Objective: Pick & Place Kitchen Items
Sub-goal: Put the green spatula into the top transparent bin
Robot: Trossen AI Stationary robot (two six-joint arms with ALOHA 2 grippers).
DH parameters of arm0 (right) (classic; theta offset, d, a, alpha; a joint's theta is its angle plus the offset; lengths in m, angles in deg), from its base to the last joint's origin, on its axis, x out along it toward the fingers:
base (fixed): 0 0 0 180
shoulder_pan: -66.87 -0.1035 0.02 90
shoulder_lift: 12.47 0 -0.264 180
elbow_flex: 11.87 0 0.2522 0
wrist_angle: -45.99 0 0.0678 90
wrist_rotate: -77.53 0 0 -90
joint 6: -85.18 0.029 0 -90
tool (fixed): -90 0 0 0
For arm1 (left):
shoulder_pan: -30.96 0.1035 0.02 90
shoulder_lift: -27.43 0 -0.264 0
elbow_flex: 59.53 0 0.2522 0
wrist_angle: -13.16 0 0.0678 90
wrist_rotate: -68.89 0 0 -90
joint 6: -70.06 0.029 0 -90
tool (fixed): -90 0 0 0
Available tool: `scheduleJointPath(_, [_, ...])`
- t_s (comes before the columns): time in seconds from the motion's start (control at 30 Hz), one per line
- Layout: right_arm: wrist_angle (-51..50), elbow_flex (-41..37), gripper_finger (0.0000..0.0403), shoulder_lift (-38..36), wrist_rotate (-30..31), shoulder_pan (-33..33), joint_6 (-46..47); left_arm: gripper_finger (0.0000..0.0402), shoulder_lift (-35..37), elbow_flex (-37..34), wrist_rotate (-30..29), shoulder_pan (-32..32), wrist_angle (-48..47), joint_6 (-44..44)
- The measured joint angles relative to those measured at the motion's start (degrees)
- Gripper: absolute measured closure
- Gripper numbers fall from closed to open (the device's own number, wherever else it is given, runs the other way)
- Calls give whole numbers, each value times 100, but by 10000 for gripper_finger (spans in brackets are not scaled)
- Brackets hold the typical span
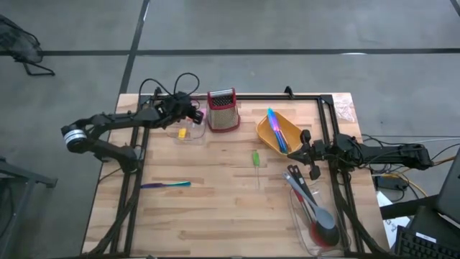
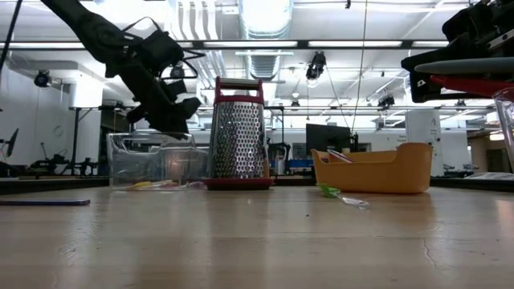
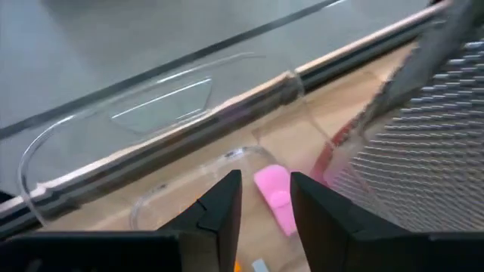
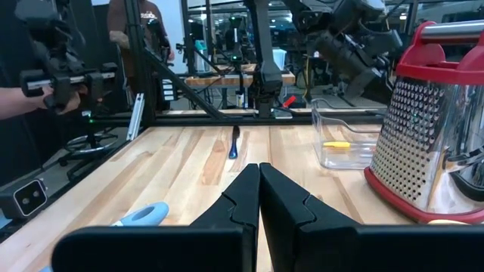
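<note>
The left gripper (image 1: 188, 114) hangs over the clear bin (image 1: 188, 129) just beside the grater (image 1: 223, 109), jaws parted and empty above a pink piece (image 3: 275, 198); a yellow piece (image 1: 182, 133) lies there too. The right gripper (image 4: 259, 189), shut on nothing, waits beside the orange tray (image 1: 267, 137). On open boards away from the grater lie one green-handled utensil (image 1: 255, 158) and one blue-purple utensil (image 1: 166, 185), possibly two touching.

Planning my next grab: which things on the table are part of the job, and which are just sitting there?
Job: pink piece, yellow piece, green-handled utensil, blue-purple utensil, spoons, orange tray, clear bin.
Just sitting: grater.
</note>
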Motion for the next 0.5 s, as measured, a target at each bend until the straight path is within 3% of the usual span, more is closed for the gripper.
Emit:
scheduleJointPath(0.27, [0, 0, 394, 2, 0, 0, 0, 264, 695, 0, 128, -362, 56, 888])
scheduleJointPath(0.37, [0, 0, 394, 1, 0, 0, 0, 264, 917, 0, 129, -797, 142, 1271])
scheduleJointPath(0.5, [0, 0, 394, 2, 2, 0, 0, 270, 1183, 2, 87, -1762, 333, 2414])
